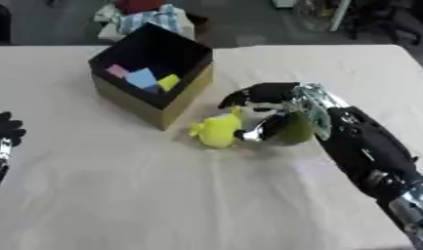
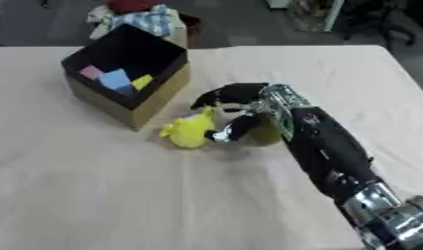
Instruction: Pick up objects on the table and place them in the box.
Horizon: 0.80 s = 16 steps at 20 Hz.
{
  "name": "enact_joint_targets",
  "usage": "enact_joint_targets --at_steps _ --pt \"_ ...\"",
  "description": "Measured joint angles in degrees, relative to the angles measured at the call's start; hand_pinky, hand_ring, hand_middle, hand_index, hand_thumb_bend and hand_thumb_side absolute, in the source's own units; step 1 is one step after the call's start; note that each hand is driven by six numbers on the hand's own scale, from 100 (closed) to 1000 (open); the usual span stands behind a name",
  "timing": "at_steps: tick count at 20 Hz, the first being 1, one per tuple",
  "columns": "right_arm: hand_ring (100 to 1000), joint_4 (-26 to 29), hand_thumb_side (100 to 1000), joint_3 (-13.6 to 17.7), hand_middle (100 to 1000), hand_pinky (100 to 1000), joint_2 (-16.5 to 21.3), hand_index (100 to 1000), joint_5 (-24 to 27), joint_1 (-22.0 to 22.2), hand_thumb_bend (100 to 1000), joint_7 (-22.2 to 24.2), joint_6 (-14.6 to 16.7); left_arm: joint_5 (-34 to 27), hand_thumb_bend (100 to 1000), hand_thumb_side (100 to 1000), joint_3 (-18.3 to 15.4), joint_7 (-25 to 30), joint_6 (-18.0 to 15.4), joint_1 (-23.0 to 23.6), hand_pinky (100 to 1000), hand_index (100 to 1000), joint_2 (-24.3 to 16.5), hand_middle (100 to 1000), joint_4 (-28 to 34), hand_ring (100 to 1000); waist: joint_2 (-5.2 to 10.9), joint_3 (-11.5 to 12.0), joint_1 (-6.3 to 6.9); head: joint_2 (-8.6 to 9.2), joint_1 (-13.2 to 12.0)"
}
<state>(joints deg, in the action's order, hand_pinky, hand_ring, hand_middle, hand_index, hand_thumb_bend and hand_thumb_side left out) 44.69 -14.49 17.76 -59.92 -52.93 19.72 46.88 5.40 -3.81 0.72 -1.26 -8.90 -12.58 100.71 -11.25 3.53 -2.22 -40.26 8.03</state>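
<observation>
The yellow toy (image 1: 216, 131), lying on the table (image 1: 163, 195) beside the box (image 1: 155, 73), is close to the right hand (image 1: 270, 110)'s curled fingers; it should be lifted clear of the rim before release.

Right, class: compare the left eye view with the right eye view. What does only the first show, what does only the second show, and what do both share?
Only the left eye view shows the left robot hand, dark, at the left edge of the picture. Only the right eye view shows more of the right arm's silver lower part. Both share the open box holding pink, blue and yellow blocks, and the right robot hand close to the yellow toy on the table.
</observation>
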Motion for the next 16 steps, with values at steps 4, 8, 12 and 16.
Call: enact_joint_targets --at_steps 4,8,12,16 --pt "891 -0.3 730 -0.2 871 823 -1.5 951 -2.5 0.0 211 -0.1 0.1 0.0 100 662 0.0 0.0 0.0 0.0 828 848 0.0 707 0.0 759 0.0 0.1 0.0 0.0 0.1" --pt "807 0.0 496 -0.4 678 784 -2.4 803 -3.5 0.0 135 -0.7 0.7 0.0 100 663 0.0 0.0 0.0 0.0 828 848 0.0 707 0.0 758 0.0 0.2 0.0 -0.01 0.2" --pt "705 1.5 212 -0.8 479 722 -2.9 598 -2.5 0.0 100 -2.1 2.1 0.0 100 664 0.0 0.0 0.0 0.0 828 848 0.0 707 0.0 758 0.0 0.2 -0.01 -0.01 0.2" --pt "602 3.8 100 -1.1 350 658 -2.9 455 -0.1 0.0 100 -3.9 3.7 0.0 100 664 0.0 0.0 0.0 0.0 828 848 0.0 707 0.0 758 0.0 0.2 -0.02 -0.02 0.2"
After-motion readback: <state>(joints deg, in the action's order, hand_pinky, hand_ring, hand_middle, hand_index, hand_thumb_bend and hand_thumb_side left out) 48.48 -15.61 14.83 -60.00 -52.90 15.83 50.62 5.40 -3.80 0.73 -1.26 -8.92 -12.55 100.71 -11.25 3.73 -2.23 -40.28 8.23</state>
